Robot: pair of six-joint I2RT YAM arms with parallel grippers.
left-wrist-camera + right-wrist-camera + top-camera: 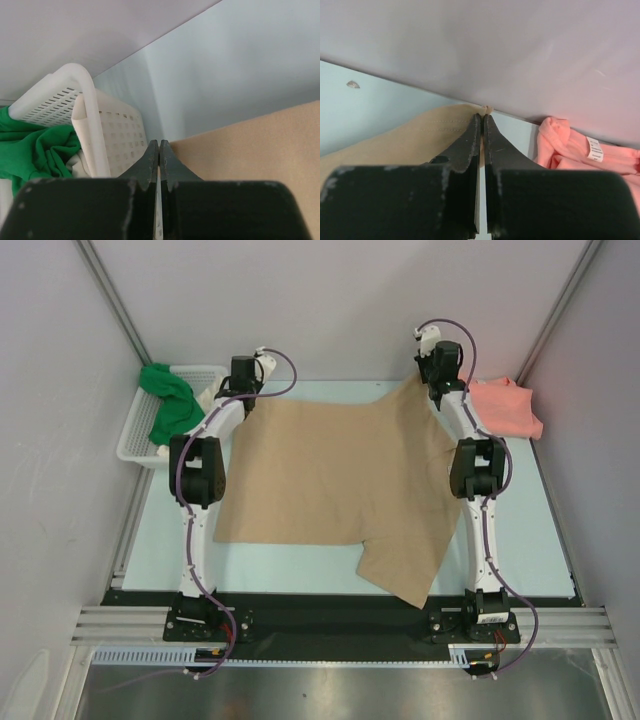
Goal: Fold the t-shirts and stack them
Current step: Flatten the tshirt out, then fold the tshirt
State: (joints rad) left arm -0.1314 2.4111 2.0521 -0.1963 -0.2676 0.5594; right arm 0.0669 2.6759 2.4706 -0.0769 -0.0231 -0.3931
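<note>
Pale blue-green table [545, 540] fills the space between grey walls, and the tan t-shirt [330, 475] lies spread flat across the middle of it, one sleeve hanging over the dark near edge at lower centre. The left gripper [159, 146] sits at the shirt's upper-left corner, its fingers pressed together with no gap to speak of. It looks to be pinching the cloth's edge, though from the wrist view I can't be certain. The right gripper [483, 117] is at the upper-right corner, fingers likewise closed tight, with a small nub of tan cloth poking out past the tips (so that one clearly has hold). At upper left a green t-shirt [170, 405] spills from a white lattice basket [135, 445]. The salmon pink t-shirt [505, 405] lies folded at upper right, just beside the right arm.
</note>
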